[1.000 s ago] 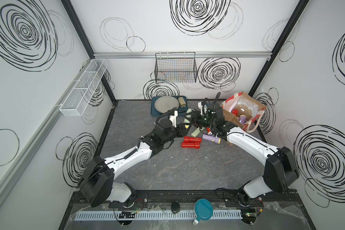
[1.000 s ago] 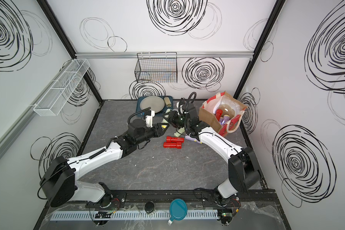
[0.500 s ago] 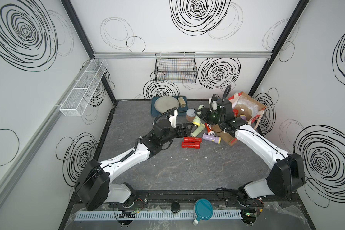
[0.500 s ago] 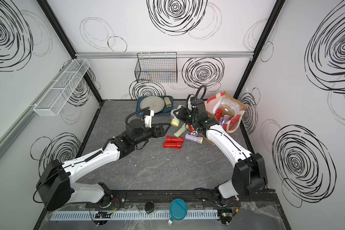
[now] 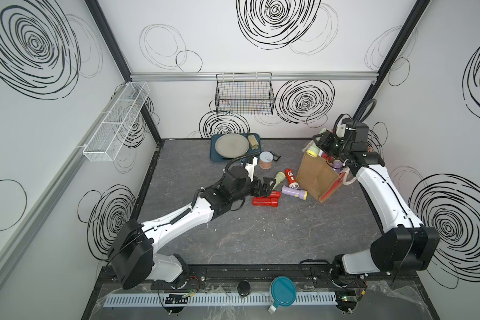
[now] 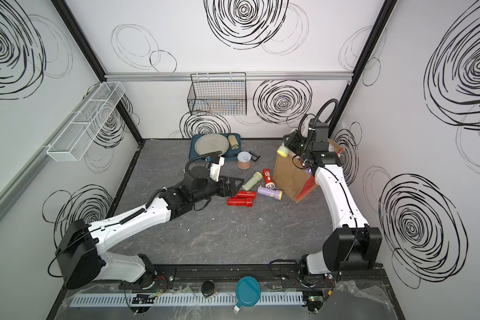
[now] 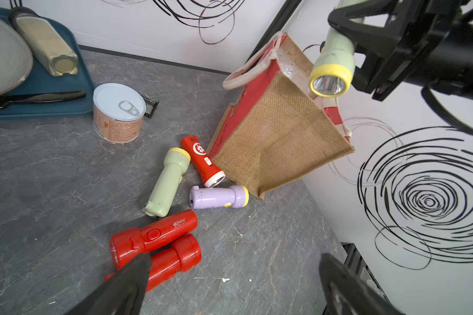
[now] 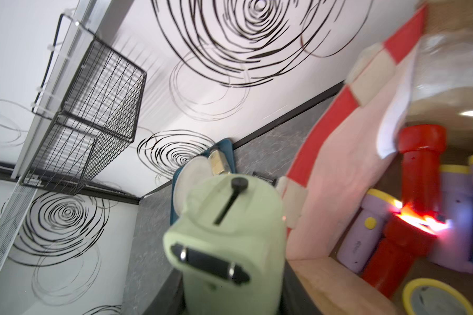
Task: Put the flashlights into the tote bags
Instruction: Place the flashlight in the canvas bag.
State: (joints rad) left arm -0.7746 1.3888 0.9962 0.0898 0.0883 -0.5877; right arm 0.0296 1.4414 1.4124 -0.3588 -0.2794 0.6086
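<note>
— Five flashlights lie loose beside the tote bag; several sit inside
— And the claws?
— Right gripper clamps a pale green flashlight above the bag's mouth; left gripper gapes empty near the red pair

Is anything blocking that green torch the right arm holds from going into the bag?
Nothing visible does. The right gripper holds the pale green flashlight by the tote bag's open mouth; flashlights already inside lie lower down.
</note>
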